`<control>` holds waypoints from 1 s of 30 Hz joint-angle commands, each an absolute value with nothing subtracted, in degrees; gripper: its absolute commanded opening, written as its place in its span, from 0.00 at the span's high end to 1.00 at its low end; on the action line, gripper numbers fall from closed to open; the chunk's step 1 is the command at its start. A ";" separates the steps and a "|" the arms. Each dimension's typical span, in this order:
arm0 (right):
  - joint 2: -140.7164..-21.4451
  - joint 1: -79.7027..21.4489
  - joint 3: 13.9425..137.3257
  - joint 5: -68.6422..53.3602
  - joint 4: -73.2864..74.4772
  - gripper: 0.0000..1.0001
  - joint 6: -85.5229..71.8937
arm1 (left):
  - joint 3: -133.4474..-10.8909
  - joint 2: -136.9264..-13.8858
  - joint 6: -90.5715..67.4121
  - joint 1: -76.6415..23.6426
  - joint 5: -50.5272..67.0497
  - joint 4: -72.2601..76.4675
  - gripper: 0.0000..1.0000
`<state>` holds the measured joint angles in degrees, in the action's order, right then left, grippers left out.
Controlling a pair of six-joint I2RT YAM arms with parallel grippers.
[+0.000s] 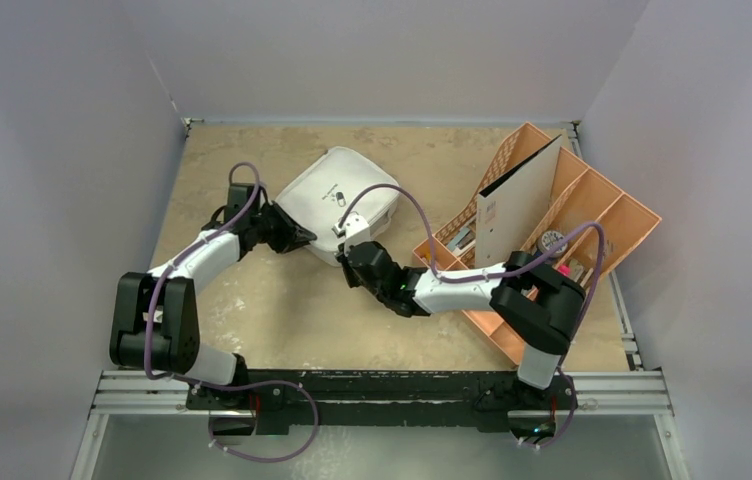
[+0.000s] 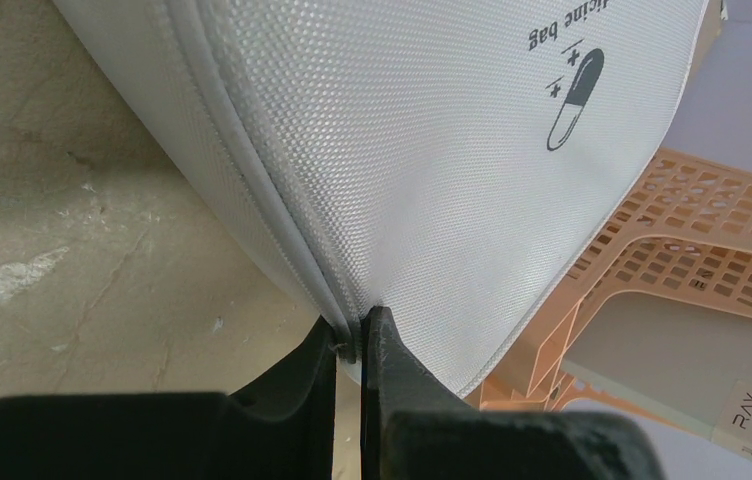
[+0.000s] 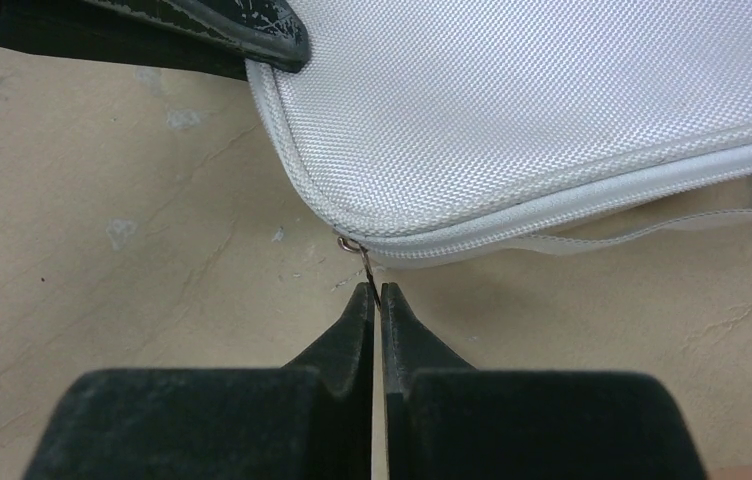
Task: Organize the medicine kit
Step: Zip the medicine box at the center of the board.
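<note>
kit (image 1: 342,195) on surface (image 1: 282,320), centre-rear | tray (image 1: 620,215) right of kit, just beside it, at surface's right edge | folder (image 1: 517,215) standing in tray | left end effector (image 2: 350,335) at kit's left edge, clamped on that edge | right end effector (image 3: 379,295) before kit's near edge, clamped on pull (image 3: 366,264)

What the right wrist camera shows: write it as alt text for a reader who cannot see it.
The right gripper, its black fingers shut, pinches the thin metal zipper pull at a corner of the white woven medicine kit, which lies on a beige table. A black part of the left arm sits at the kit's upper-left corner.
</note>
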<state>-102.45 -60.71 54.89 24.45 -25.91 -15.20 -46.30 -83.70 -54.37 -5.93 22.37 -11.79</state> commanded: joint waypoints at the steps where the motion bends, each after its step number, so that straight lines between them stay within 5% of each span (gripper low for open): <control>1: -99.68 -58.09 51.23 27.80 -25.85 1.00 -14.48 | -46.98 -85.16 -48.95 -5.36 16.86 -16.58 1.00; 30: -104.55 -63.47 62.12 7.63 -33.38 1.00 -5.32 | -42.28 -81.18 -60.50 -6.37 19.97 -10.24 1.00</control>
